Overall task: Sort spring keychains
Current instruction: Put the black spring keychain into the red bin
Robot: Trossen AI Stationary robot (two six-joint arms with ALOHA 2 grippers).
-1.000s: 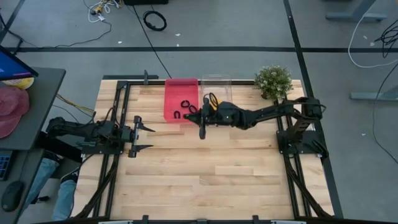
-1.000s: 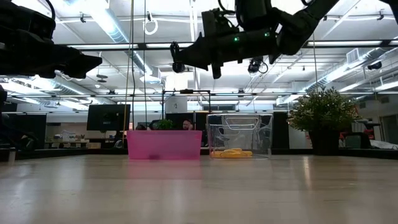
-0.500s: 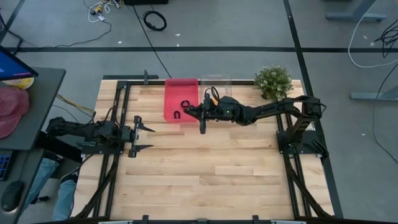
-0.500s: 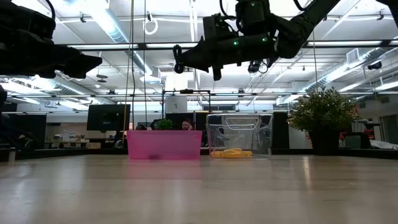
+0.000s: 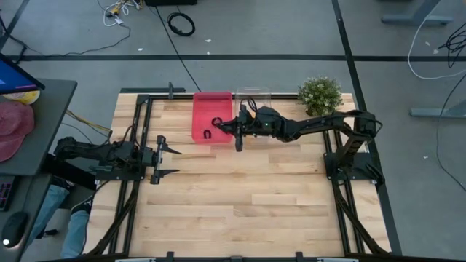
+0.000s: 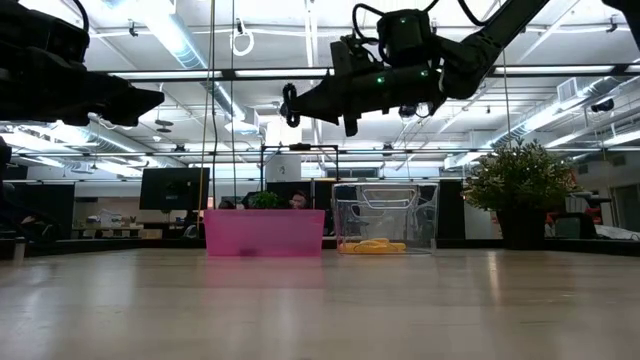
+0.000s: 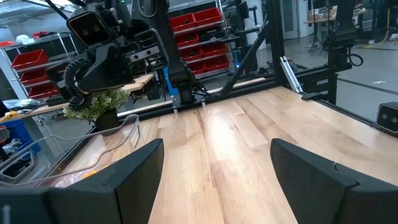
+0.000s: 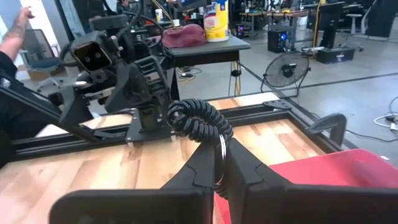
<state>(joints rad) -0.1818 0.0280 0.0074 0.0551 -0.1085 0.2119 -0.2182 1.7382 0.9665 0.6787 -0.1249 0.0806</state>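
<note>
My right gripper (image 5: 224, 127) hangs in the air over the near right corner of the pink bin (image 5: 202, 109), shut on a black spring keychain (image 8: 198, 119) that also shows in the low view (image 6: 289, 103). Two more black keychains (image 5: 216, 121) (image 5: 207, 134) lie on the pink bin's floor. Orange keychains (image 6: 374, 245) lie in the clear bin (image 6: 385, 215) to its right. My left gripper (image 5: 164, 160) waits open above the table's left side, level. My right gripper pinches the black keychain between its two fingers at the metal ring (image 8: 221, 155) below the coil. The fingers reach level from the table's right. The coil stands out past the fingertips, lifted clear above the pink bin.
A potted plant (image 5: 320, 94) stands at the table's far right corner, behind the right arm. The two bins sit side by side at the far edge. The wooden tabletop (image 5: 240, 204) spreads wide toward the near edge. A person's raised hand (image 8: 18, 22) shows beyond the table.
My right gripper has moved toward the table's far edge a little, still over the pink bin's corner, staying shut on the black keychain at about the same height.
</note>
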